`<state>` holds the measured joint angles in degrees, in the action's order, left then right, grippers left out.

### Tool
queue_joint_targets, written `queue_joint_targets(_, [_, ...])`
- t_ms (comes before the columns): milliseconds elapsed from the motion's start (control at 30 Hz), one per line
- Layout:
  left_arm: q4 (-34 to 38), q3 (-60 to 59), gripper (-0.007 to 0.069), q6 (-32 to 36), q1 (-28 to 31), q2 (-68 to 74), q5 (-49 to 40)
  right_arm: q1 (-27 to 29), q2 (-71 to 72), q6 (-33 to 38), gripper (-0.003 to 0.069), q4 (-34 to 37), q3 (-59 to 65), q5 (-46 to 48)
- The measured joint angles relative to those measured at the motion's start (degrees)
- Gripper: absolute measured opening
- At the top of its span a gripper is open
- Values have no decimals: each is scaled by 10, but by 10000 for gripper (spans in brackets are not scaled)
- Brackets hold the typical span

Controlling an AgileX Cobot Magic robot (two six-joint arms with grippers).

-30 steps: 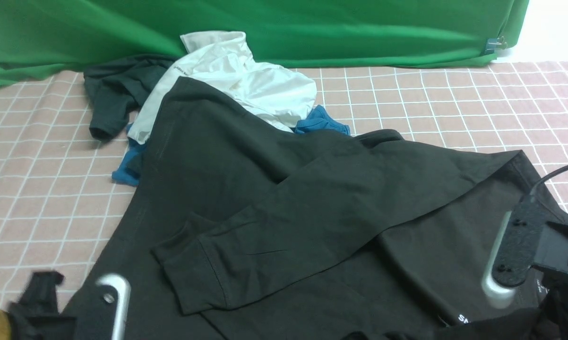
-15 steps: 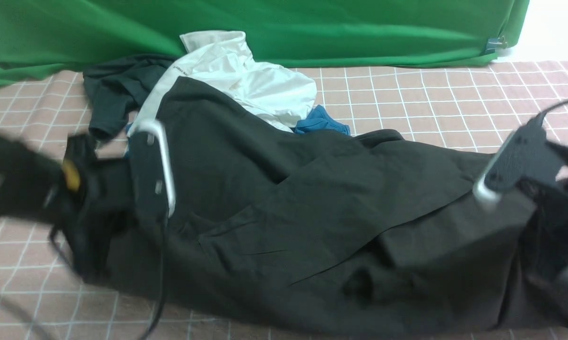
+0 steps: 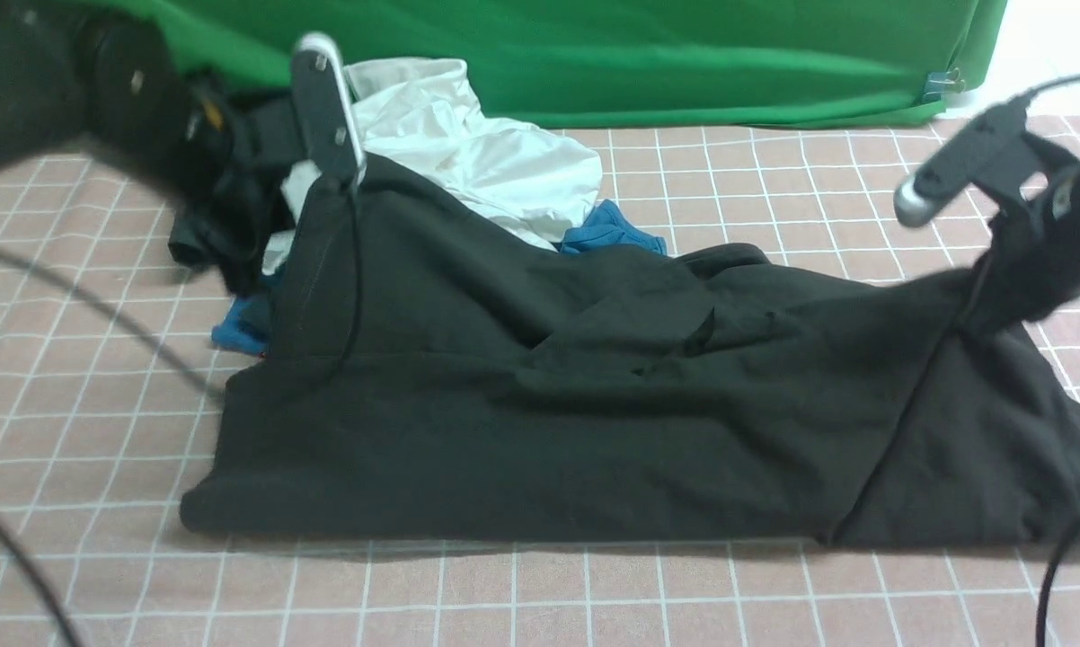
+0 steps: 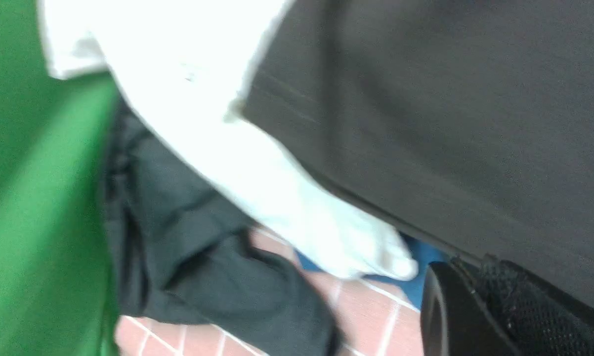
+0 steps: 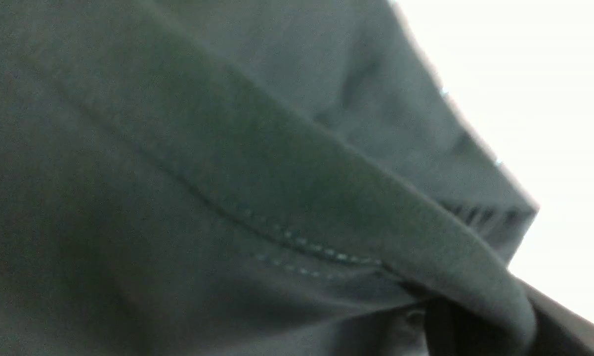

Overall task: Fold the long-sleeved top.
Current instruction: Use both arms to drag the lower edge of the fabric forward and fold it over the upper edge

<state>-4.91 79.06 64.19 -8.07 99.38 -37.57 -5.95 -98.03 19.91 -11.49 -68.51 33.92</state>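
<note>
Black and doubled into a wide band, the long-sleeved top spans the frame's centre on the checked cloth. The left gripper, upper left, is shut and empty, and the right gripper, upper right, clamps a raised corner.

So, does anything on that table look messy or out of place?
Yes. A white shirt, a dark tee and a blue cloth lie heaped at the back left, and the far left corner of the long-sleeved top drapes over that pile, so it cannot lie flat there.
</note>
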Motion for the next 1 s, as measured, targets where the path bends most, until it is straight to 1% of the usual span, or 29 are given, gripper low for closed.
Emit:
queue_joint_targets(67, [6, 17, 13, 0, 0, 5, -16, 2, -10, 2, 80, 0, -12, 6])
queue_joint_targets(200, [33, 29, 13, 4, 0, 8, -92, 4, -21, 5, 80, 7, -23, 24])
queue_joint_targets(333, [83, 26, 13, 20, 0, 7, -153, 5, -21, 8, 80, 14, -23, 23])
queue_joint_targets(400, [127, 11, 13, 49, 0, 4, -197, 5, -21, 13, 80, 14, -23, 23])
queue_joint_targets(433, [135, 7, 13, 57, 0, 2, -207, 5, -21, 13, 80, 14, -23, 23])
queue_joint_targets(500, [169, -41, 13, 107, 1, -12, -247, 5, -21, 15, 80, 15, -23, 22])
queue_joint_targets(533, [169, -45, 15, 107, 1, -13, -247, 5, -21, 15, 80, 15, -23, 22])
queue_joint_targets(600, [177, -92, 35, 138, 18, -25, -236, 5, -21, 18, 80, 15, -23, 21])
queue_joint_targets(667, [184, -109, 54, 150, 33, -26, -222, 5, -21, 22, 80, 16, -23, 19])
queue_joint_targets(733, [206, -125, 107, 178, 67, -21, -196, 5, -21, 24, 80, 16, -23, 14])
queue_joint_targets(767, [227, -127, 147, 198, 86, -16, -182, 5, -21, 27, 80, 18, -23, 13])
queue_joint_targets(800, [231, -127, 162, 201, 89, -16, -176, 5, -21, 27, 80, 18, -23, 13])
queue_joint_targets(867, [260, -129, 257, 243, 108, -8, -145, 5, -21, 31, 80, 25, -23, 8])
queue_joint_targets(933, [266, -129, 348, 283, 112, -3, -121, 5, -21, 36, 80, 35, -23, 3])
queue_joint_targets(967, [272, -129, 395, 319, 112, 1, -113, 5, -21, 42, 80, 40, -23, -1])
queue_joint_targets(1000, [282, -129, 427, 350, 110, 3, -109, 5, -21, 47, 80, 42, -23, -3])
